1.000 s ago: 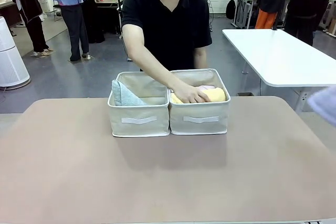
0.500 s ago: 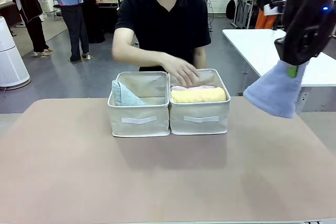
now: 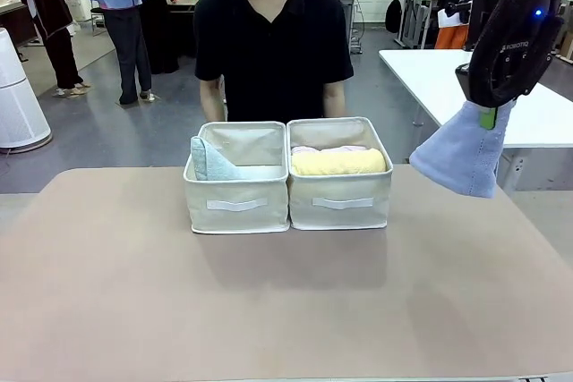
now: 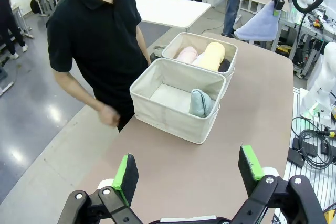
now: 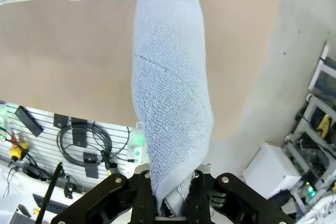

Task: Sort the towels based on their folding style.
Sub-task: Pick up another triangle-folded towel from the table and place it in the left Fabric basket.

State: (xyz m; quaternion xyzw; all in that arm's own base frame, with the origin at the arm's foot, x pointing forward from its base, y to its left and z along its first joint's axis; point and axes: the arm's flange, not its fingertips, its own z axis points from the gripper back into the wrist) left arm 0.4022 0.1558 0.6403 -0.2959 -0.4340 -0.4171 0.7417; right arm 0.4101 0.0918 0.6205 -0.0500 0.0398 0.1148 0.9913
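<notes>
My right gripper (image 3: 488,112) hangs high over the table's right edge, shut on the narrow end of a periwinkle blue cone towel (image 3: 461,151), which dangles below it. In the right wrist view this towel (image 5: 170,93) runs up from the shut gripper (image 5: 176,198). The left beige bin (image 3: 237,206) holds a pale mint-blue cone towel (image 3: 213,160). The right bin (image 3: 340,205) holds a yellow roll (image 3: 338,161) and a pink roll (image 3: 309,148); a dark grey roll (image 4: 224,65) lies beside them. My left gripper (image 4: 188,170) is open above the table, well short of the bins.
A person (image 3: 273,42) stands behind the bins with arms down, one hand (image 4: 107,115) at the table's far edge. The beige table (image 3: 269,301) is bare in front of the bins. A white table (image 3: 474,96) stands at the back right.
The person's hand has left the right bin and dropped behind the table. My right arm came in from the right with the periwinkle towel and now holds it nearly still.
</notes>
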